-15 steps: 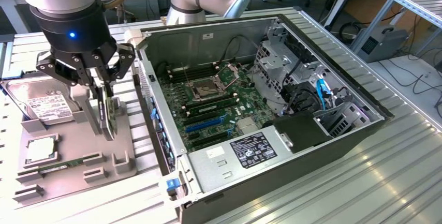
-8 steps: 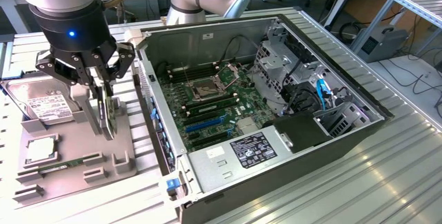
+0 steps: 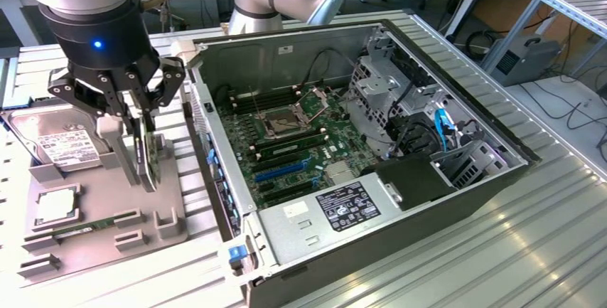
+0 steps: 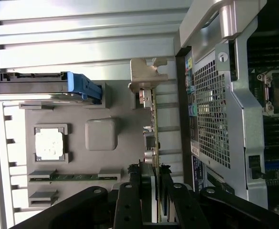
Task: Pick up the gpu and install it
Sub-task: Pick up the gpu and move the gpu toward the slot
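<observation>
Firmly clamped in the black hand [image 3: 136, 119]: thin dark gpu card with silvery end bracket [image 3: 147, 158], upright on edge over grey moulded tray [image 3: 90, 247], nine o'clock from open black computer case [image 3: 399, 244].

The gpu [image 3: 146, 160] stands on edge over the grey tray [image 3: 95, 194]; thin dark card; silvery end bracket [image 4: 148, 76] at one end.

Our exterior cam: high, angled down over case [image 3: 275, 59] and parts tray [image 3: 104, 205]. Wrist cam: close, straight down past jaws. Shared: parts tray [image 4: 77, 157], case [image 4: 211, 109] edge.
</observation>
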Action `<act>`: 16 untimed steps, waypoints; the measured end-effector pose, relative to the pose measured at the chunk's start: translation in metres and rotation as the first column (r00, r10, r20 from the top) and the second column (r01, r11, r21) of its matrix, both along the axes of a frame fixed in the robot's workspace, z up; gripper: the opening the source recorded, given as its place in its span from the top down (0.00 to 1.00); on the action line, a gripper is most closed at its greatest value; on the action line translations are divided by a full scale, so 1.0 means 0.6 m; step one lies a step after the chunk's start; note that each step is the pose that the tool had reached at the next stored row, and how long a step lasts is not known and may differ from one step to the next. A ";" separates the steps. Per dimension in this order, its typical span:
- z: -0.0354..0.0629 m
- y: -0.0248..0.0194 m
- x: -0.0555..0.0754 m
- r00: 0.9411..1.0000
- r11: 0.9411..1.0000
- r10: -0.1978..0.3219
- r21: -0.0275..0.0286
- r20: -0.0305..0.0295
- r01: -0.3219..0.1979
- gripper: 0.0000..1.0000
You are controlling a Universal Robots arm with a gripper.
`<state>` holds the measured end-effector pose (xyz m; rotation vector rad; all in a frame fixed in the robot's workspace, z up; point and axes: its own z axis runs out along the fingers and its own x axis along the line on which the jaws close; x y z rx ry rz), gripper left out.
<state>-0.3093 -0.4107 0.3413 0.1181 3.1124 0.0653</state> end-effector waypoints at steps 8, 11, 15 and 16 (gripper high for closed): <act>0.003 0.0000 0.000 1.000 1.000 0.000 0.000 0.000 0.000 0.73; 0.004 0.0000 0.000 1.000 1.000 0.000 0.000 0.000 0.000 0.73; 0.005 0.0000 0.000 1.000 1.000 0.000 0.000 0.000 0.000 0.73; 0.006 0.0000 0.000 1.000 1.000 0.000 0.000 0.000 0.000 0.73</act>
